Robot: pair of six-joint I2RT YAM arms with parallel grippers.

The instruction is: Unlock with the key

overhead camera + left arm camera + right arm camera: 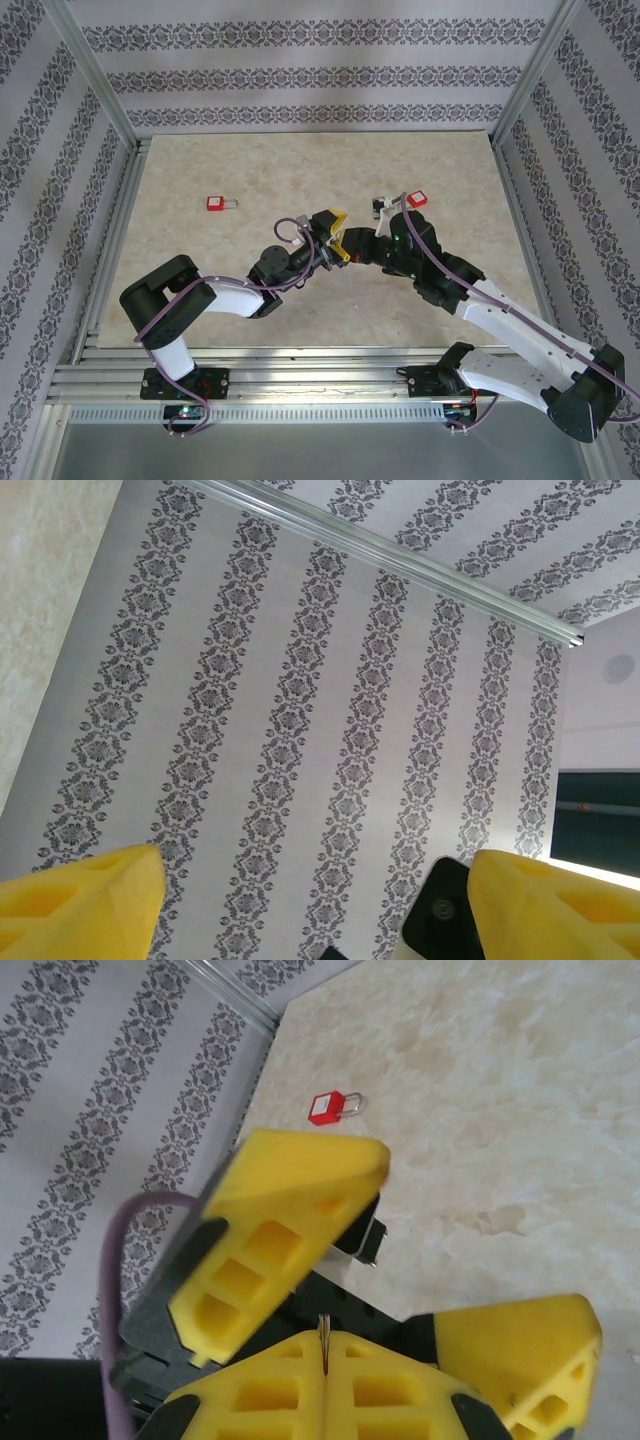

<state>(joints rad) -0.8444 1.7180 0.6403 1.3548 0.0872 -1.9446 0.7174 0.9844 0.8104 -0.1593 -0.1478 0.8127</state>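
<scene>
A red padlock (pixel 222 203) with a silver shackle lies on the marbled table at the left; the right wrist view has the padlock (pixel 330 1108) far beyond the fingers. My right gripper (pixel 360 248) (pixel 325 1365) is shut on a thin metal key (pixel 323 1342), whose blade edge pokes out between the yellow pads. My left gripper (pixel 335 232) (pixel 315 865) is open and meets the right one mid-table. Its yellow fingers (pixel 280 1220) stand on either side of the key tip, apart from it.
A second small red item (pixel 416 200) with a metal piece (pixel 380 207) beside it lies just behind the right gripper. Aluminium frame posts and patterned walls (pixel 300 680) enclose the table on three sides. Purple cables loop off both wrists.
</scene>
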